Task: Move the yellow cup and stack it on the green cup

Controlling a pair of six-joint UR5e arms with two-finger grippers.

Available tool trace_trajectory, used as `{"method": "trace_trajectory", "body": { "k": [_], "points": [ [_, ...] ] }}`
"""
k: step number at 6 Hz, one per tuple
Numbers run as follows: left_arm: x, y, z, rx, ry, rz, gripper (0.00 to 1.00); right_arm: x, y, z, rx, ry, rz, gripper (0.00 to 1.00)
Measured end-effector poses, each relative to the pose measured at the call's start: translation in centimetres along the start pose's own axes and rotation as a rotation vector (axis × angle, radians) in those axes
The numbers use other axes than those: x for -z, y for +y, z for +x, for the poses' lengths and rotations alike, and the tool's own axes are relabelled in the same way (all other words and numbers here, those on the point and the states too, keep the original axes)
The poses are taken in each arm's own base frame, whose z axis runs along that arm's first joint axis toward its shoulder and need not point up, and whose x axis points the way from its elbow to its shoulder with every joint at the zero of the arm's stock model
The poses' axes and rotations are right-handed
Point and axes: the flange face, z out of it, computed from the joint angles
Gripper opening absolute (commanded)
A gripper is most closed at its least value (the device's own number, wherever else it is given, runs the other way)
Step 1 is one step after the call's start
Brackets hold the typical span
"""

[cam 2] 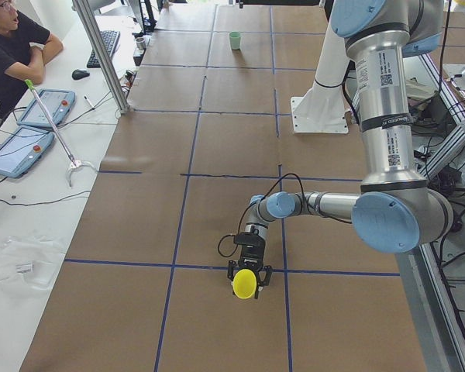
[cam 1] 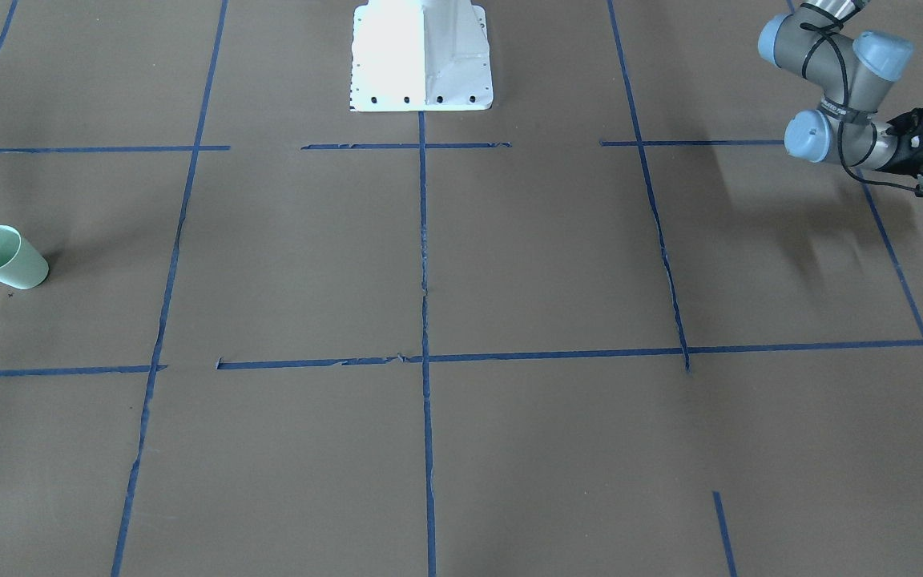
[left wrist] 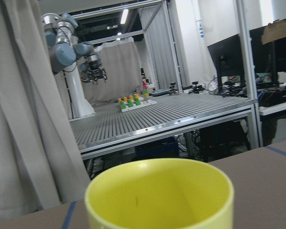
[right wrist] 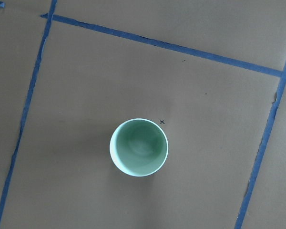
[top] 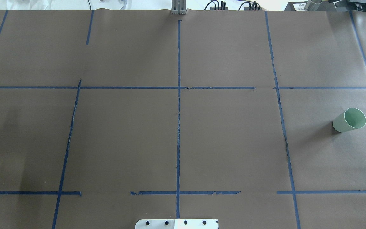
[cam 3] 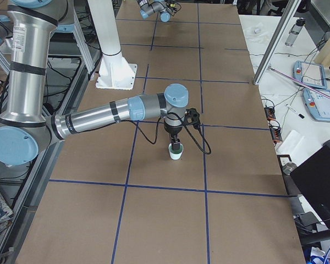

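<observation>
— Between the fingers of the left gripper (cam 2: 247, 274) sits the yellow cup (cam 2: 244, 285). Are they closed on it?

— Clamped on its wall, I'd say: the wrist camera has the rim right under the lens, mouth up. The wrist lies level, so the cup sits upright, ready for nesting. Whether its base is off the table (cam 1: 509, 264) I can't quite make out.

— And beyond those fingers?

— Nothing close. The green cup (cam 1: 5, 256) stands well apart from them, at the opposite end, mouth up to receive it.

— The right gripper (cam 3: 176, 144)?

— It hangs directly above the green cup, its camera looking straight in. Its fingers show only small, from the side, so I can't tell whether they're apart or together. I judge a long carry comes first.
</observation>
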Motion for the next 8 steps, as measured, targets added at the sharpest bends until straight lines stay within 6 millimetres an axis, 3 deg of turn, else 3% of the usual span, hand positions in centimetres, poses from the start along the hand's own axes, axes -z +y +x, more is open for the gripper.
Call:
{"method": "trace_trajectory", "body": {
  "k": [1, 3, 5, 6, 8],
  "points": [
    [1.1, -1.5, 2.9, -0.028, 0.126, -0.039, 0.05, 0.0, 0.0, 0.0, -0.001, -0.002, -0.001, 1.00],
    [6.8, -3.3, 10.1, -0.076, 0.370, -0.063, 0.06, 0.3, -0.1, -0.6, 0.007, -0.019, 0.006, 1.00],
    [13.1, -5.7, 17.4, -0.129, 0.578, -0.077, 0.05, 0.5, -0.9, -1.7, 0.034, -0.032, 0.014, 1.00],
    [16.3, -6.9, 19.9, -0.157, 0.673, -0.073, 0.07, 0.6, -1.4, -2.3, 0.045, -0.034, 0.017, 1.00],
    [24.6, -9.9, 24.5, -0.220, 0.854, -0.036, 0.08, 0.8, -2.2, -3.4, 0.070, -0.038, 0.022, 1.00]
  ]
}}
